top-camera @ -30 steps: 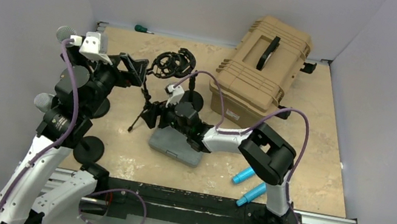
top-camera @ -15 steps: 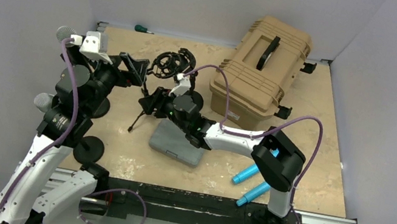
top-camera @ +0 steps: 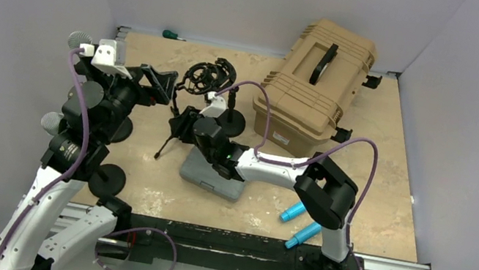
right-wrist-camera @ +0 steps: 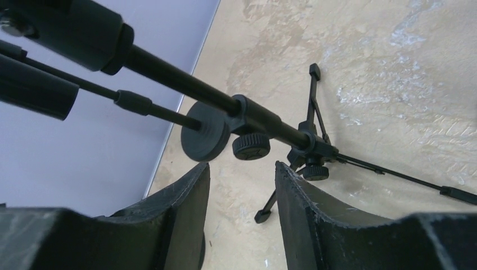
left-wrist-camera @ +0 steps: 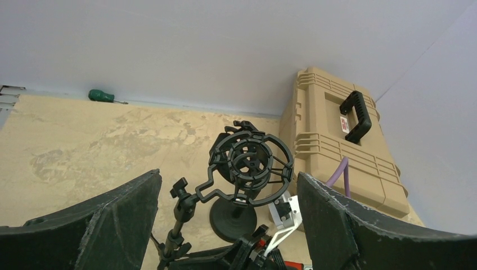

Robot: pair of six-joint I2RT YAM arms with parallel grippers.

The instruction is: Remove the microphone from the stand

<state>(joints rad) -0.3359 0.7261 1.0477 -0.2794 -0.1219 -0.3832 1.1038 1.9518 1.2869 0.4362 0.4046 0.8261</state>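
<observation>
Right pincer [right-wrist-camera: 242,169] half-open, empty, just beside stand pole [right-wrist-camera: 270,121]; left pincer [left-wrist-camera: 228,177] wide, empty, 9 o'clock of shock mount [left-wrist-camera: 250,166]. Clamp pole squarely.

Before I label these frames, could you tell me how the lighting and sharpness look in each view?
Top external: even, soft light, faint shadows, tan plastic hard case crisp. Left wrist: black ring-shaped shock mount sharp, left gripper's fingers dark and underlit up close. Right wrist: black tripod stand sharp, right gripper's fingers likewise dark; no obvious glare.
</observation>
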